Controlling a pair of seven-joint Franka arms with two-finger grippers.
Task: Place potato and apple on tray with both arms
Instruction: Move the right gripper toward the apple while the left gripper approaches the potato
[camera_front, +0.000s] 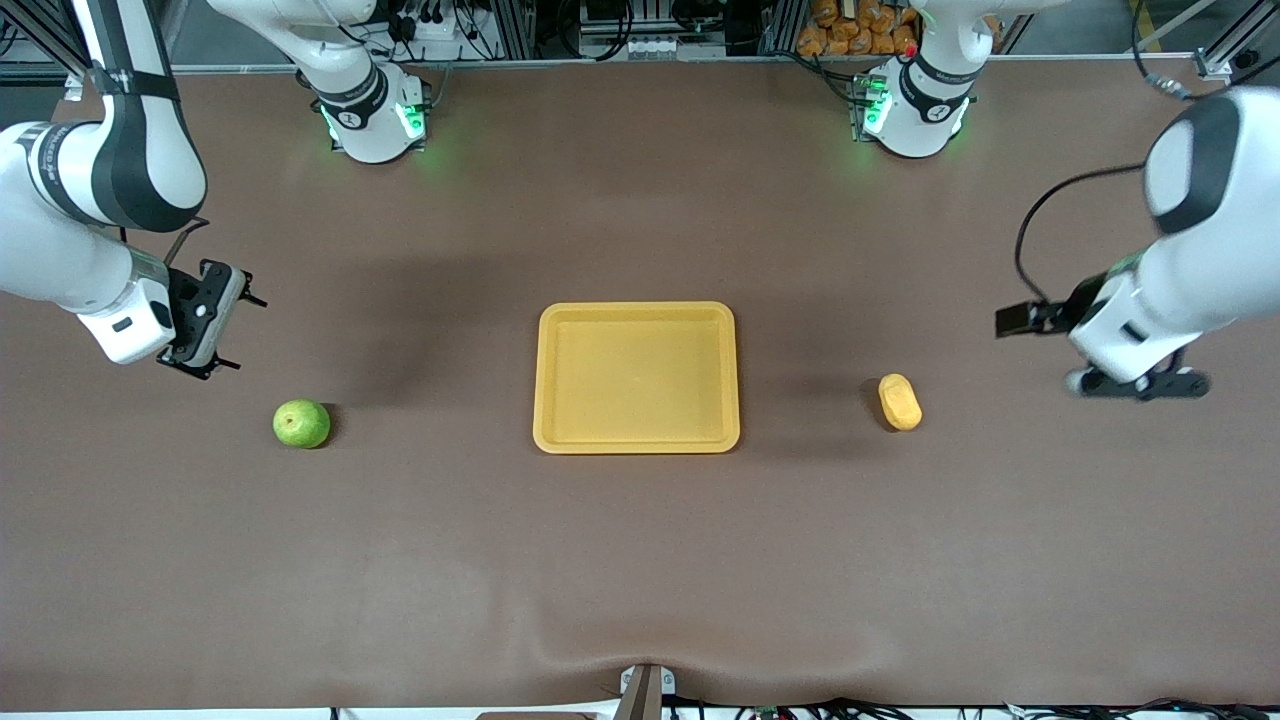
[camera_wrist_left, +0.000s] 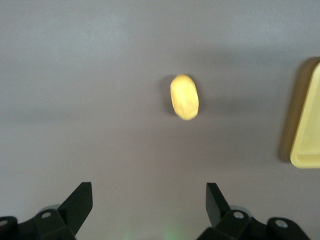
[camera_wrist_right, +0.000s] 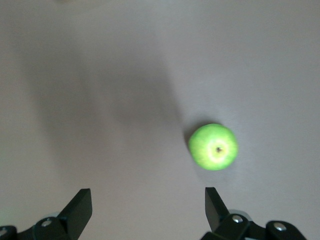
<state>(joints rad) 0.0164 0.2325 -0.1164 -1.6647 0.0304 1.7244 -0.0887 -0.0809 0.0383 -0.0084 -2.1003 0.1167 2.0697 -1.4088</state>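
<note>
Apple (camera_wrist_right: 213, 147) stem dimple, right wrist

We note a brown-covered bench (camera_front: 640, 560), cabling (camera_front: 450, 25) and orange items (camera_front: 860, 25) along its robot-base edge, green lights glowing there.

Robotics lab: two bench-mounted arms (camera_front: 365, 110), aluminium framing (camera_front: 520, 30), cable clutter (camera_front: 440, 25).
</note>
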